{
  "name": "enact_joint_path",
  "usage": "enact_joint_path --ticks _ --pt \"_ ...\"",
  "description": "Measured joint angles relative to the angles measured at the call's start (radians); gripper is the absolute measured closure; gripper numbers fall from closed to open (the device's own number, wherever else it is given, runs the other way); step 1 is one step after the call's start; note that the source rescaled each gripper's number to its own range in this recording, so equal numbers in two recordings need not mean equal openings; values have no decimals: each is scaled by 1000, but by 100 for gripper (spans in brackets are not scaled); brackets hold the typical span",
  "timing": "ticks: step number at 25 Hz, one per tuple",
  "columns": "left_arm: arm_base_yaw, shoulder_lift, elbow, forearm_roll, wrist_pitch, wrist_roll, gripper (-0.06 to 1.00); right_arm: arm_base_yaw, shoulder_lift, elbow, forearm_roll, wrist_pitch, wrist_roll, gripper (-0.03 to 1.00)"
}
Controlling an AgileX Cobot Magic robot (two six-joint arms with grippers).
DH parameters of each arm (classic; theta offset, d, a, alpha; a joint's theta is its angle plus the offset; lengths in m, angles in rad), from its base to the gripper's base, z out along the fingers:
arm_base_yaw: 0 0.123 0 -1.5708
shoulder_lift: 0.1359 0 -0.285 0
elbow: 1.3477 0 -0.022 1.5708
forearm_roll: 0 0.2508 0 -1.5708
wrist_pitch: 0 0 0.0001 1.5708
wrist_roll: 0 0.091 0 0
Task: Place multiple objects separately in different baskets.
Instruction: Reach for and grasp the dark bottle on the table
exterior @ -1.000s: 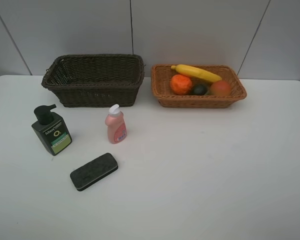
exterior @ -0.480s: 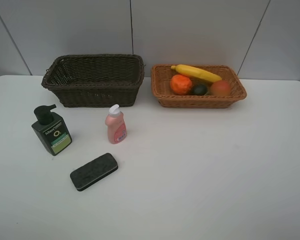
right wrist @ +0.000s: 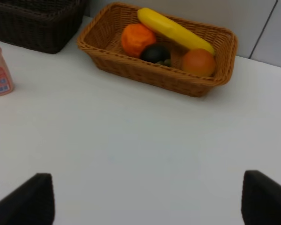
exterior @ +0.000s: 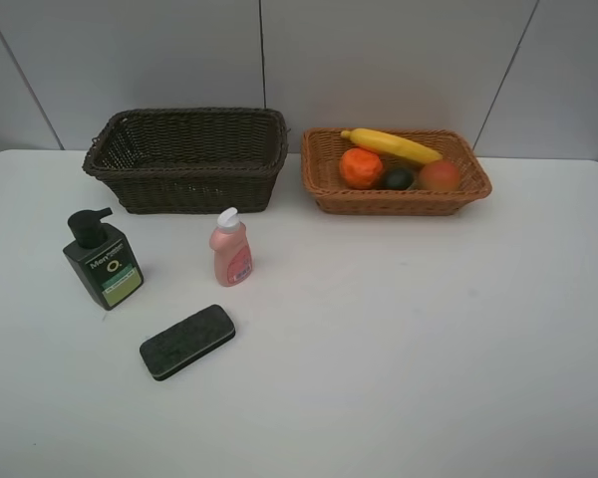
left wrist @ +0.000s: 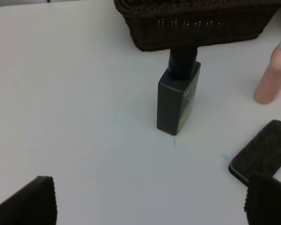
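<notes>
The light tan basket [exterior: 394, 202] holds the banana [exterior: 391, 145], orange [exterior: 361, 167], dark mangosteen [exterior: 398, 178] and red-orange fruit [exterior: 440, 175]. The dark brown basket [exterior: 189, 189] looks empty. On the table in front of it stand the green pump bottle [exterior: 104, 264] and pink bottle [exterior: 231, 251], with the black eraser [exterior: 186, 342] lying nearer. The marker is out of view. My left gripper [left wrist: 147, 206] is open, short of the pump bottle [left wrist: 177, 103]. My right gripper [right wrist: 144, 199] is open, well short of the tan basket [right wrist: 150, 75]. Neither shows in the exterior view.
The white table [exterior: 409, 329] ends at a grey tiled wall [exterior: 379, 60] just behind both baskets. The baskets stand side by side with a narrow gap between them.
</notes>
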Motion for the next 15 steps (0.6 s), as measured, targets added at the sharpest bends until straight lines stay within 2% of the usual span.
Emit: enact_joint_path --ticks 7,15 --pt "0 0 0 0 0 0 -6 -173 0 0 -125 -10 158 -3" --pt "0 0 0 0 0 0 -6 -140 0 2 -226 -17 305 -3"
